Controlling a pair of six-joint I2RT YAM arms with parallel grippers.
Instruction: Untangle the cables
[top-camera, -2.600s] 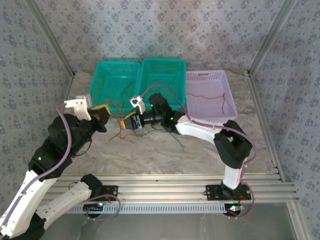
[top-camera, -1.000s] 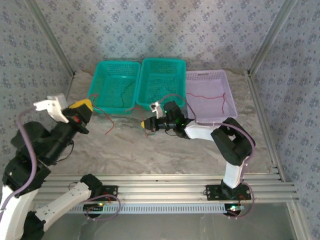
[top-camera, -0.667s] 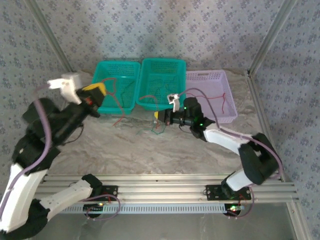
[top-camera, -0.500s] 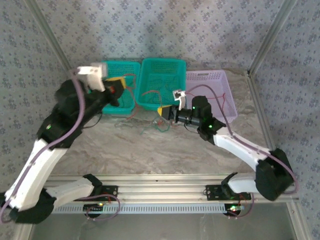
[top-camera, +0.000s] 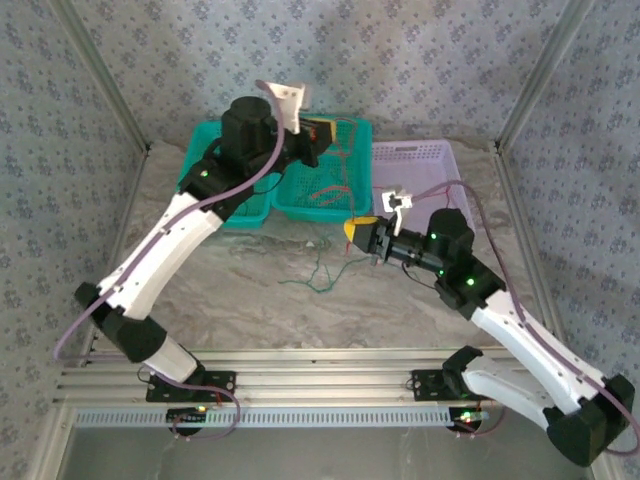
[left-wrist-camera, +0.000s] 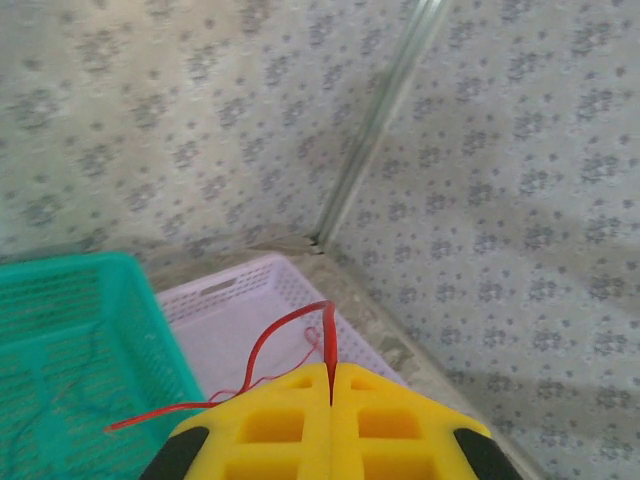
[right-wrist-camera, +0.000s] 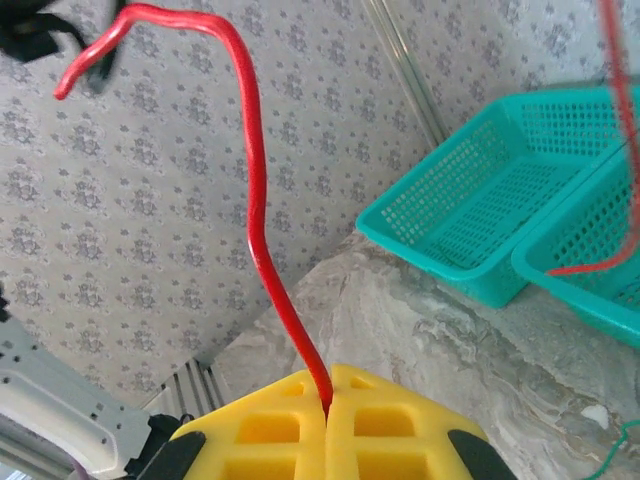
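Fingers (left-wrist-camera: 270, 425) of your left gripper (left-wrist-camera: 331, 375), yellow moulded plastic, are pressed flat together with a thin red cable (left-wrist-camera: 329, 335) nipped in the seam between them. The cable loops out past the tips over a lavender mesh plastic basket (left-wrist-camera: 235, 320).

The right gripper (right-wrist-camera: 328, 388) is in the same condition. Its yellow fingers (right-wrist-camera: 395, 425) are closed tight on the red cable (right-wrist-camera: 255, 200), which rises from the seam and bends over to a free end.

From above, your left gripper (top-camera: 318, 130) is raised over the middle teal mesh plastic basket (top-camera: 298, 208) and the right gripper (top-camera: 358, 232) is held well above the table, just in front of that basket's right corner. The red cable (top-camera: 347, 175) runs down between the two grippers.

A thin green cable (top-camera: 312, 283) lies loose on the grey marble-patterned tabletop (top-camera: 230, 300) – near the right gripper, apart from it.
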